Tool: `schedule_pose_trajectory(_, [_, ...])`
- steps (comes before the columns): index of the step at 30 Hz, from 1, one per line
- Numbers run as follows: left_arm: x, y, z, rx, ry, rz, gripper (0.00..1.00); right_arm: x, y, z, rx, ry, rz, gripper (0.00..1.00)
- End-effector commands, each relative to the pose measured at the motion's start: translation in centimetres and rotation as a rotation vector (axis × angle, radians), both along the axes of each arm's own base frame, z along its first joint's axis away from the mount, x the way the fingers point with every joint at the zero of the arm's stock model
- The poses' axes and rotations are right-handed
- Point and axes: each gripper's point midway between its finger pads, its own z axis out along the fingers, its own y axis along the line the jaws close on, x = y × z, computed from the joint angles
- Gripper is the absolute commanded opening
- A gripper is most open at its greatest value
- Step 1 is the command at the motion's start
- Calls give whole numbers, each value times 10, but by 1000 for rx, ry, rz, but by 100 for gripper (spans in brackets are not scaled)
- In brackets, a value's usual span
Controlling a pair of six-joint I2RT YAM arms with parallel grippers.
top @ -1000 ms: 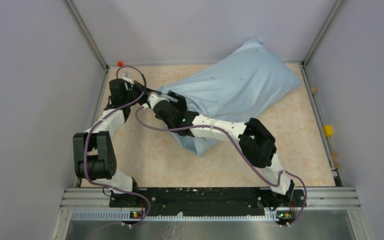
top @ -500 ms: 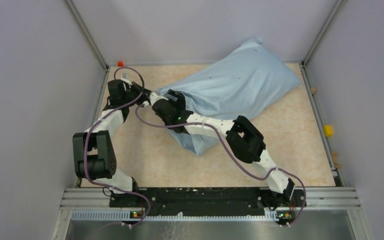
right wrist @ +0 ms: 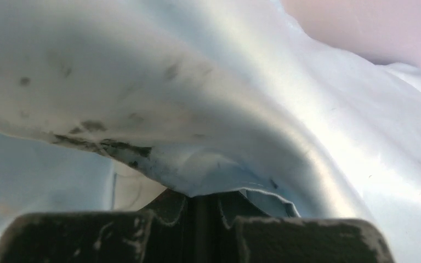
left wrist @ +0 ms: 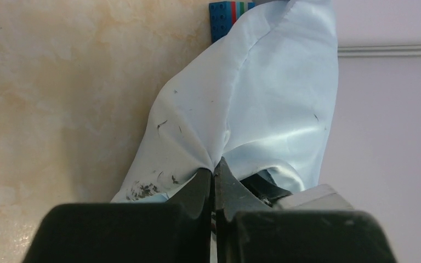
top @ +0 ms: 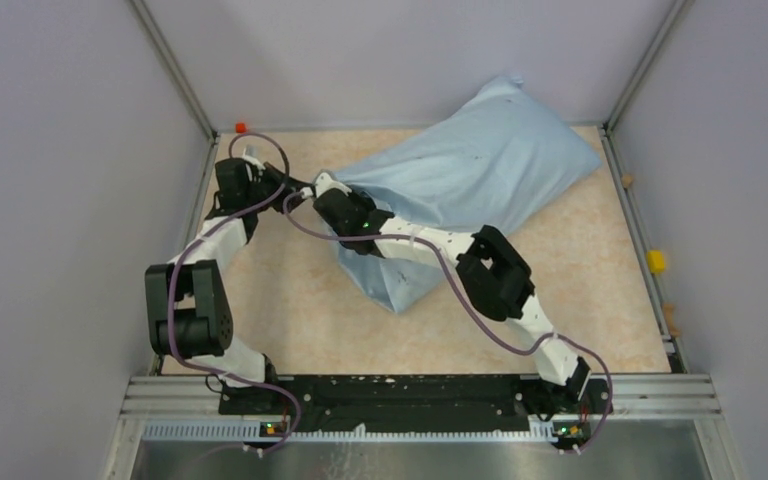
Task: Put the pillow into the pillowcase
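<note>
The light-blue pillowcase (top: 460, 180) lies plump and slanted from the far right corner toward the table's middle left. The pillow is hidden inside it in the top view. My left gripper (top: 295, 190) is shut on a pinch of pillowcase (left wrist: 241, 109) fabric at the left end, the cloth bunching at its tips (left wrist: 215, 167). My right gripper (top: 323, 186) sits right beside it at the same end. In its wrist view the right gripper (right wrist: 200, 197) has its jaws together on the pillowcase's hem (right wrist: 252, 192). An off-white patch (right wrist: 134, 189) shows under that hem; I cannot tell if it is the pillow.
Grey walls with metal rails enclose the beige table (top: 290, 310) on three sides. A small red object (top: 240, 127) sits at the far left corner and a yellow one (top: 655, 261) on the right rail. A blue studded block (left wrist: 222, 16) lies beyond the pillowcase.
My right arm has dropped a little and shifted slightly at the pillowcase's open end, and its jaws have gone from wide open to shut on the hem. The left gripper has held still.
</note>
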Motion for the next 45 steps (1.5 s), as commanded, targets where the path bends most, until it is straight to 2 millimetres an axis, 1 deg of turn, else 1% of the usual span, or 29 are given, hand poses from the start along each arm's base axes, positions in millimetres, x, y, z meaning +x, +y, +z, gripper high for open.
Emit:
schedule_pose_trajectory(1, [9,-4,20,41,-92,-57,0,-11,-3,61,276,119,-7,0])
schedule_pose_trajectory(4, [9,-3,14,88,-79,-52,0,-24,6,89,469,214,13,0])
schedule_pose_trajectory(6, [4,-4,9,109,-68,-49,4,-31,8,105,558,256,20,0])
schedule_pose_trajectory(7, [0,-5,6,117,-65,-50,7,-33,8,109,588,273,21,0])
schedule_pose_trajectory(9, [-9,-9,2,134,-64,-53,16,-37,9,116,633,309,18,0])
schedule_pose_trajectory(11, [-20,-13,0,166,-68,-58,27,-40,11,118,665,338,12,0])
schedule_pose_trajectory(12, [-28,-14,-6,189,-55,-51,33,-42,12,120,680,345,12,0])
schedule_pose_trajectory(15, [-49,-9,-3,238,-79,-9,42,-43,14,121,716,368,8,0])
schedule_pose_trajectory(18, [-77,-14,-5,298,-81,7,43,-46,16,117,732,392,3,0])
schedule_pose_trajectory(21, [-101,-28,-7,347,-95,0,41,-47,18,116,754,404,-2,0])
schedule_pose_trajectory(23, [-113,-42,-18,361,-74,-8,40,-48,19,118,771,404,-6,0])
schedule_pose_trajectory(26, [-122,-59,-40,341,-26,-7,36,-48,19,125,796,401,-10,0])
schedule_pose_trajectory(29, [-118,-76,-56,353,-1,-23,36,-53,20,129,819,415,-2,0])
schedule_pose_trajectory(32, [-103,-91,-63,363,-3,-27,37,-58,19,132,842,423,-1,0])
schedule_pose_trajectory(36, [-82,-104,-78,395,28,-13,38,-65,15,135,868,435,-3,0])
schedule_pose_trajectory(37, [-76,-103,-85,423,42,13,39,-66,14,135,875,436,-3,0])
schedule_pose_trajectory(38, [-70,-106,-85,437,42,27,39,-68,13,137,883,436,-1,0])
schedule_pose_trajectory(39, [-66,-110,-90,451,52,31,39,-69,12,137,889,436,0,0])
schedule_pose_trajectory(42, [-56,-119,-101,479,69,26,39,-72,10,138,897,438,-1,0])
schedule_pose_trajectory(45, [-52,-128,-109,500,79,13,39,-74,8,138,897,436,-2,0])
